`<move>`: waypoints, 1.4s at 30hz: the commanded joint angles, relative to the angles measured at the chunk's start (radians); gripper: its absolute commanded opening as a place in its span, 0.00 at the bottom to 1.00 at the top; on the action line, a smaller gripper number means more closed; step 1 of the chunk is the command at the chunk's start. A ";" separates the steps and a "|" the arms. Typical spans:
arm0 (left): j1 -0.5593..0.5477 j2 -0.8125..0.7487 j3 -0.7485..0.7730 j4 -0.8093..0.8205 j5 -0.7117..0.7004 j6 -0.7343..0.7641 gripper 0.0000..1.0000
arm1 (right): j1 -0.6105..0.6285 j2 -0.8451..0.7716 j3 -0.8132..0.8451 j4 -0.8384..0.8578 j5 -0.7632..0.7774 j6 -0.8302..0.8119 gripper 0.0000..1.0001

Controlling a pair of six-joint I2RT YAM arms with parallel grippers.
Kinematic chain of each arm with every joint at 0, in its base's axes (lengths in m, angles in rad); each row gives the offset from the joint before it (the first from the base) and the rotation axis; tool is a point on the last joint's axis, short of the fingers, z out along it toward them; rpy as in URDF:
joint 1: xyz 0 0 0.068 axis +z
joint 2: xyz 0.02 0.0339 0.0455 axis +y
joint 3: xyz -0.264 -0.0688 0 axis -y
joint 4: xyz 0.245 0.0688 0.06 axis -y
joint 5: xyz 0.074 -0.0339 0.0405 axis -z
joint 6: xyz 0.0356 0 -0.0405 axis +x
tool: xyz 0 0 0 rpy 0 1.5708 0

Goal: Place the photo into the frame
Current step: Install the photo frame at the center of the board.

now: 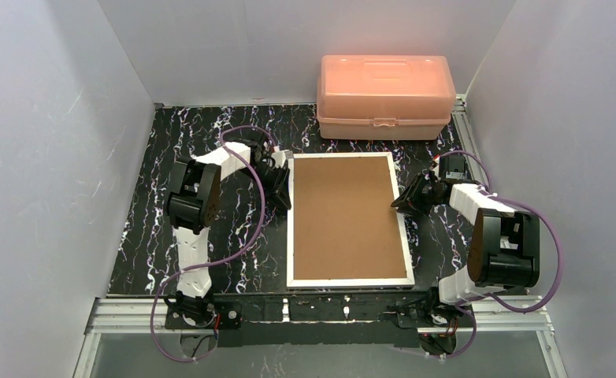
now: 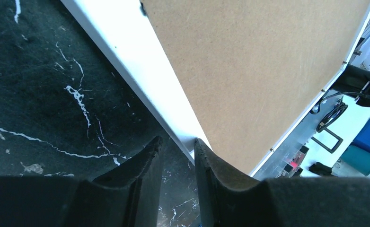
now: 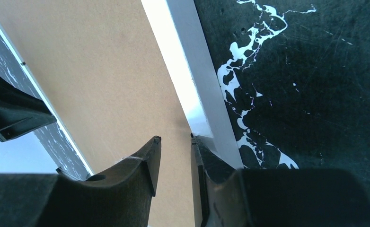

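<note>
From above, the frame (image 1: 344,220) lies flat in the middle of the dark marbled table (image 1: 147,228) with its brown board back facing up. Its pane faces down and is hidden, so I cannot tell whether the photo is underneath. The left gripper (image 1: 286,189) sits at the frame's left rim near the far corner, and the right gripper (image 1: 398,203) sits at the right rim. Both sets of fingertips are too dark and small here to judge. A pink box (image 1: 385,94) stands behind the frame, against the back wall.

The left wrist view shows the left gripper (image 2: 178,153) with its jaws a narrow gap apart. The frame's (image 2: 249,71) white rim runs into that gap, but I cannot tell whether it is pinched.

The right wrist view shows the right gripper (image 3: 173,151) much the same. One finger is over the board of the frame (image 3: 102,71) and the other is at the white rim. Whether it has a firm hold is unclear.
</note>
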 commanded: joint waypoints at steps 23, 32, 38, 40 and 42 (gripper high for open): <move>-0.017 0.009 0.029 -0.020 -0.037 0.039 0.19 | -0.001 0.097 0.012 -0.004 0.003 -0.046 0.33; -0.019 0.007 0.031 -0.016 -0.034 0.043 0.18 | 0.017 0.112 0.023 -0.021 0.036 -0.058 0.32; -0.019 0.007 0.032 -0.016 -0.033 0.042 0.17 | 0.034 0.124 0.022 -0.022 0.049 -0.056 0.32; -0.019 0.006 0.032 -0.016 -0.032 0.044 0.16 | 0.035 0.126 0.020 -0.019 0.049 -0.055 0.32; -0.019 0.006 0.031 -0.015 -0.032 0.045 0.16 | 0.035 0.126 0.021 -0.017 0.050 -0.053 0.32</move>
